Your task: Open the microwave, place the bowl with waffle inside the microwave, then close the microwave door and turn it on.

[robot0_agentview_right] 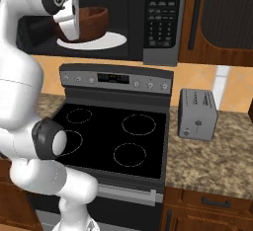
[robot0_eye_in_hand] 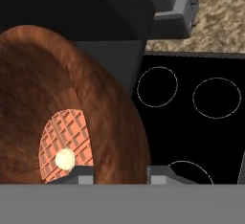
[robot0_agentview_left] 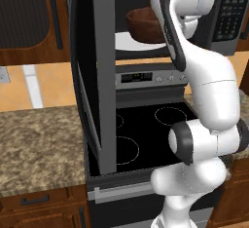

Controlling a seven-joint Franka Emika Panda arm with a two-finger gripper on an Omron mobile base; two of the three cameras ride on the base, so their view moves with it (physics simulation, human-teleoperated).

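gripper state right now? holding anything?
gripper: closed on the rim of the bowl, one finger inside and one outside; waffle in the bowl.

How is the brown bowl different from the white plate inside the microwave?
The bowl is dark reddish-brown and wood-looking, while the turntable plate is plain white. The bowl is deep with tall curved sides, but the plate is flat. The bowl carries a waffle; no food is seen lying straight on the plate. Both are round, but only the plate sits within the open microwave.
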